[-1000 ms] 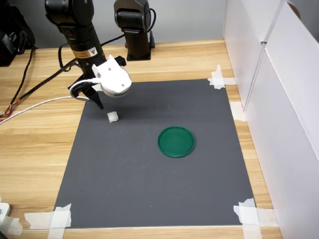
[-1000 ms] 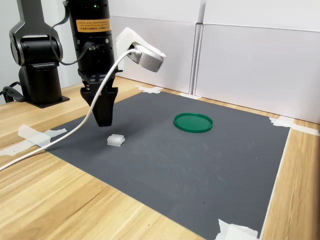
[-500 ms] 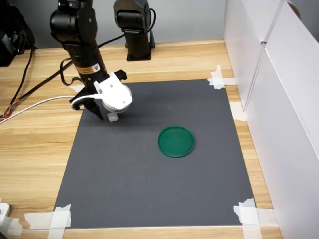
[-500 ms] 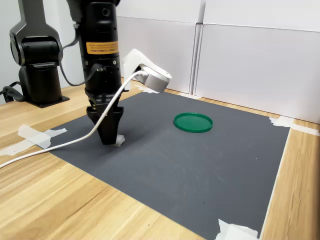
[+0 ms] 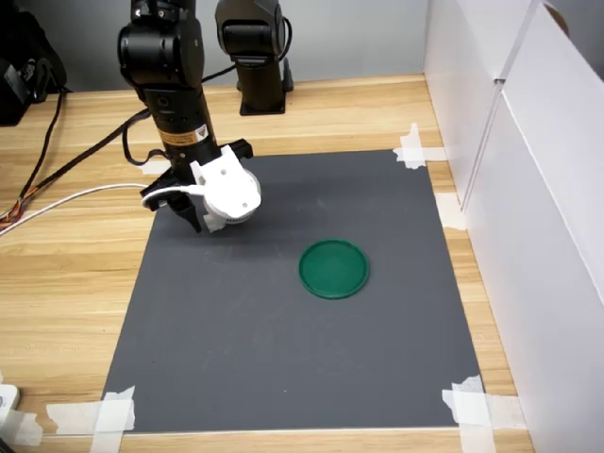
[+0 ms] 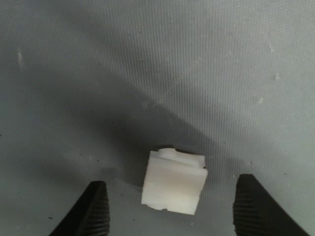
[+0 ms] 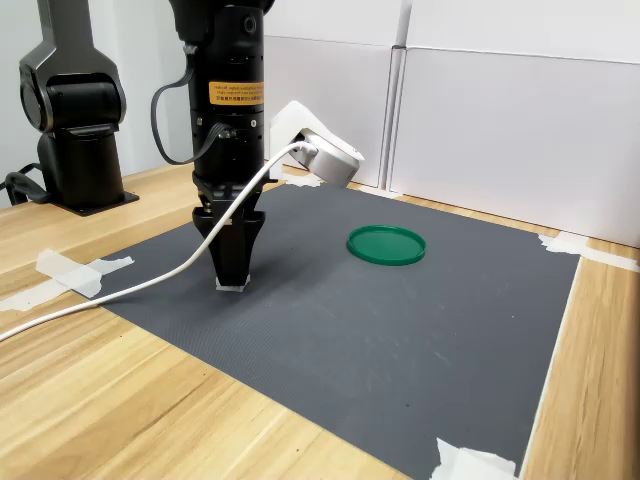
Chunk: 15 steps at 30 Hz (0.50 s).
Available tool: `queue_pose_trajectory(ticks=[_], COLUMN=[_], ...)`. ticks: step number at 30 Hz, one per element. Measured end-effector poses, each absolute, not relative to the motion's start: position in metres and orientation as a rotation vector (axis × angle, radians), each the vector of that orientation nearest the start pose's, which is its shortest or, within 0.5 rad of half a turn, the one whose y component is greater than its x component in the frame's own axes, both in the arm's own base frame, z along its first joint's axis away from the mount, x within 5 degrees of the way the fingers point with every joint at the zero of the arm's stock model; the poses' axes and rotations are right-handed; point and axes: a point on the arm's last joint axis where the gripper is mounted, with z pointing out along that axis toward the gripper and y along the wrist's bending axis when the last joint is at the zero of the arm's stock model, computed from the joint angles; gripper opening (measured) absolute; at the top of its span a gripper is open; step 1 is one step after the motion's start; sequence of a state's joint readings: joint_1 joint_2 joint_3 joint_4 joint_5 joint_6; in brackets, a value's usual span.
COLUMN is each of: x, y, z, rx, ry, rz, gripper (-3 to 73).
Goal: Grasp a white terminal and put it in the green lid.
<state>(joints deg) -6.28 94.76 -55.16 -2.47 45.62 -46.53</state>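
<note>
One white terminal [image 6: 174, 182], slightly askew.

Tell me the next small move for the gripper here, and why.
Probably close the gripper. In the wrist view the white terminal sits on the mat between the two open fingers, a gap on each side. The green lid lies empty, apart, so grasping comes before any carry.

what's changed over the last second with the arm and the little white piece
The gripper came down over the white terminal, which now sits between its open fingers, not yet gripped. The terminal looks to be on the same spot of the mat. The green lid has not moved.
</note>
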Motion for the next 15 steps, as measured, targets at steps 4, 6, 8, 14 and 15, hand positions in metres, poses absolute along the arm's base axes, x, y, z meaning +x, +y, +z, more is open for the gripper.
queue_pose_trajectory(ticks=[4,6,8,14,15], x=[0.294,0.295,0.295,0.297,0.297], y=[-0.035,-0.035,-0.035,-0.036,-0.036], z=[0.187,0.186,0.183,0.177,0.177], rx=[-1.058,-1.059,-1.058,-1.034,-1.034], ry=[2.804,2.806,2.817,2.842,2.841], rz=[-0.159,-0.158,-0.152,-0.142,-0.143], gripper=[61.9,61.9,61.9,61.9,61.9])
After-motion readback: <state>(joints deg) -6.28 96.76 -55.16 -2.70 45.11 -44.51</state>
